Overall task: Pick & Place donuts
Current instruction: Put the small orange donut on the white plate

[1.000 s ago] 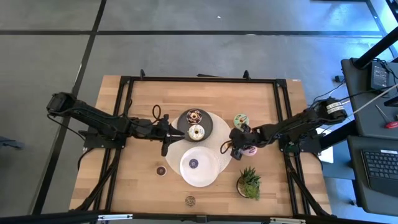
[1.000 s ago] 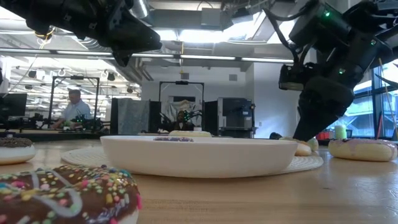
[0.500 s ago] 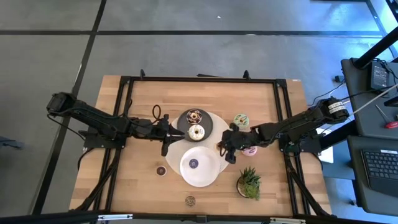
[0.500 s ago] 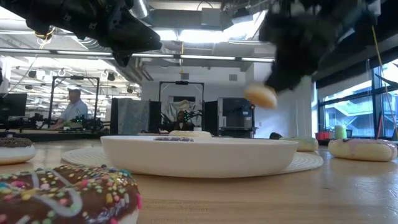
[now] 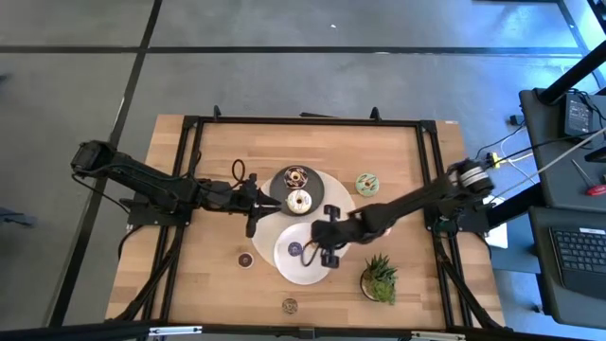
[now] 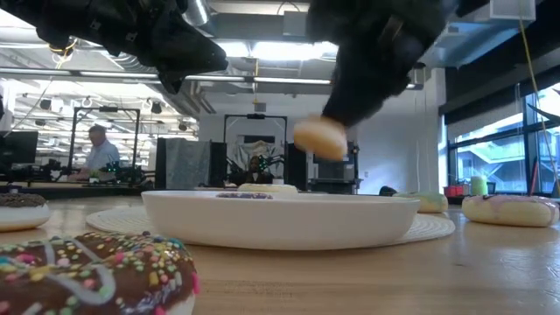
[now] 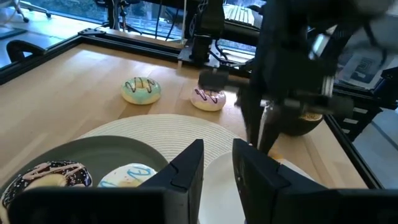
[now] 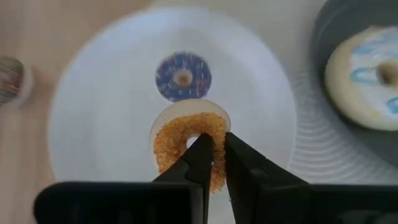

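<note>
My right gripper [image 5: 320,248] hangs over the white plate [image 5: 284,270], shut on the orange mini donut [image 8: 186,146], which also shows in the low view [image 6: 319,138]. The purple mini donut [image 8: 182,76] lies flat on that plate. The brown [image 5: 295,176] and white [image 5: 298,201] donuts rest on the dark grey plate [image 5: 317,189]. The green donut [image 5: 367,182] and the pink one [image 7: 208,98] lie on the table. A dark brown mini [image 5: 245,259] sits left of the white plate. My left gripper [image 7: 217,163] waits open beside the dark plate. My right gripper pinches one side of the orange mini donut's ring [image 8: 214,163] from above, pointing down. One fingertip [image 8: 202,144] stands at the hole, the other on the outer rim. The donut lies flat below the fingers, lifted clear above the white plate.
A round woven mat [image 5: 339,204] lies under both plates. A small spiky potted plant [image 5: 379,279] stands near the table's right near corner. A sprinkled brown donut [image 6: 87,271] lies by the near edge. A person [image 6: 103,153] sits in the room behind.
My right gripper has lifted the orange mini donut off the table right of the white plate and carried it left, and it now hangs over the plate. The pink donut it stood beside stays in place.
</note>
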### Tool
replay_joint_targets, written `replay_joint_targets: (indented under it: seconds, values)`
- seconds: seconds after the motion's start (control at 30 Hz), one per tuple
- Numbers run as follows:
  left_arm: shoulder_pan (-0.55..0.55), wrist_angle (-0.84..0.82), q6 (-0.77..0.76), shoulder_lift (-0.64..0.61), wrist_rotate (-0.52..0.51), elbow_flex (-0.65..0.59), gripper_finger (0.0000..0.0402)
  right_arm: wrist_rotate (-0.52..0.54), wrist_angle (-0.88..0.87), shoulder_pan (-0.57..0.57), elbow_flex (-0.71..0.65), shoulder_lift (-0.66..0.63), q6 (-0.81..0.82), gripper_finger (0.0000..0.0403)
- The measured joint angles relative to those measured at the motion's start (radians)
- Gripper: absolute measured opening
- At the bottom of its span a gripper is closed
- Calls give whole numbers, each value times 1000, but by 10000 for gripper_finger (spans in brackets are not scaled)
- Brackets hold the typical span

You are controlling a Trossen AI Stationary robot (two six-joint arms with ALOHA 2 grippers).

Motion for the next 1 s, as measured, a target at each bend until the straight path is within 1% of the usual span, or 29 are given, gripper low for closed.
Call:
replay_joint_targets:
  seconds: [0.17, 0.23, 0.37, 0.6, 0.73, 0.9, 1.0]
  values:
    - [0, -3, 0, 0, 0, 0, 82, -107, -29, 0, 95, 123, -2, 41]
    - [0, -5, 0, 0, 0, 0, 80, -128, -39, 0, 121, 156, -2, 41]
    - [0, -9, 0, 0, 0, 0, 79, -127, -64, 0, 147, 191, -3, 41]
    - [0, -28, 0, 0, 0, 0, 83, -119, -78, -1, 149, 192, 25, 41]
    - [0, -29, 0, 0, 0, 0, 80, -117, -92, -1, 149, 192, 14, 41]
    - [0, -29, 0, 0, 0, 0, 80, -57, -93, -1, 149, 192, 5, 41]
    - [0, -29, 0, 0, 0, 0, 83, -48, -93, -1, 149, 192, 5, 41]
